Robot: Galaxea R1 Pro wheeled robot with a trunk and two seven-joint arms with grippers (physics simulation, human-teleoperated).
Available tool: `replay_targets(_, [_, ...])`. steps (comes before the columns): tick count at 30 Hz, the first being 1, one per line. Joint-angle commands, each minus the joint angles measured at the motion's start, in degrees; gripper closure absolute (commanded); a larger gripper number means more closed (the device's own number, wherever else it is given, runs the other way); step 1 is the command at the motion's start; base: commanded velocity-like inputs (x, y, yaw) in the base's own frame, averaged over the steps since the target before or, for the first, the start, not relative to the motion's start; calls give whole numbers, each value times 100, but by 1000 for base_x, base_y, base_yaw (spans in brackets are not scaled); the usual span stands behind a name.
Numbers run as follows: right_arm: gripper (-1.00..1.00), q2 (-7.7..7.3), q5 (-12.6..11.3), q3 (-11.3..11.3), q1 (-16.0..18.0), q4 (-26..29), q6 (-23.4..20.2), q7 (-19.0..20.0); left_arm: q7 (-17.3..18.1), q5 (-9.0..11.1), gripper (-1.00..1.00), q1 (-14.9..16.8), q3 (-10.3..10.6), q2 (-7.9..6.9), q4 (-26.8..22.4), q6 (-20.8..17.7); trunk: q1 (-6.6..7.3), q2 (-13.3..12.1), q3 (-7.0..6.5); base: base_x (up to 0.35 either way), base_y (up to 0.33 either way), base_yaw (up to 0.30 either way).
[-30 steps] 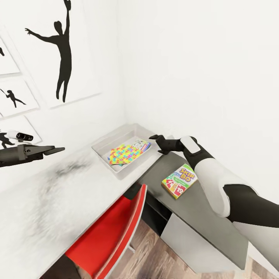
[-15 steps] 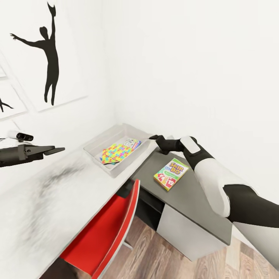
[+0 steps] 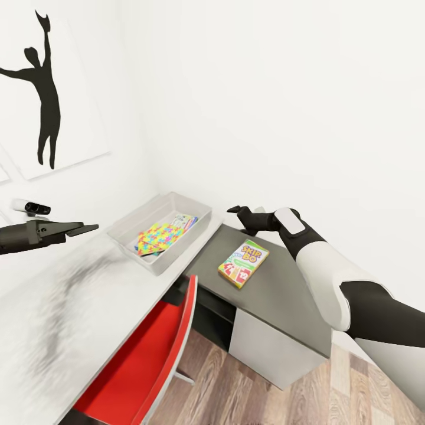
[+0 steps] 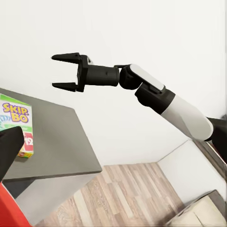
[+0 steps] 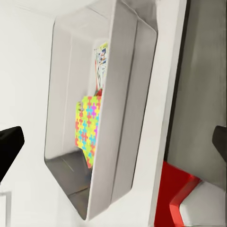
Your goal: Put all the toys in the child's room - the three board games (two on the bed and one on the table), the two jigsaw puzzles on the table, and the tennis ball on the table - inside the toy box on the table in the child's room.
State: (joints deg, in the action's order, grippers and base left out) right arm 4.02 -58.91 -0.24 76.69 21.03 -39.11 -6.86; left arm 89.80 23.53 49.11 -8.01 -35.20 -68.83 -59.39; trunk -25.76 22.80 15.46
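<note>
The toy box (image 3: 133, 227) sits at the desk's (image 3: 71, 307) far end, a puzzle (image 3: 154, 237) and a game box (image 3: 184, 222) (cover unreadable) lying inside. A card game (image 3: 243, 263) marked "SKIP-BO" lies on the lower dark unit (image 3: 277, 295). The right gripper (image 4: 64, 72) hovers empty, jaws spread, as the left wrist view shows plainly. The left gripper (image 3: 82, 228) hangs over the desk; its jaws cannot be judged. A red chair (image 3: 141, 366) is cut off below.
</note>
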Motion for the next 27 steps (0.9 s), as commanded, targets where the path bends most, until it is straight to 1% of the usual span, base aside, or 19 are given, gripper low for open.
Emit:
replay_targets(1, [-100,3,-60,-2,5,6,-10,-60,21,2,-100,3,1,-4,0,-61,-2,12,6,-151,135,-177])
replay_targets(6, [-100,3,-60,-2,4,6,-10,-61,21,2,-100,3,6,-4,1,-61,-2,12,-5,-77,67,-76])
replay_targets(23, [-100,-8,-60,-27,-23,6,-36,-61,21,0,-100,3,1,-4,-1,-61,-2,12,-9,-4,3,-6])
replay_targets(27, [-100,-43,-69,-22,-28,6,-35,-59,21,0,-100,3,1,-4,0,-61,-2,12,-30,-69,45,-129])
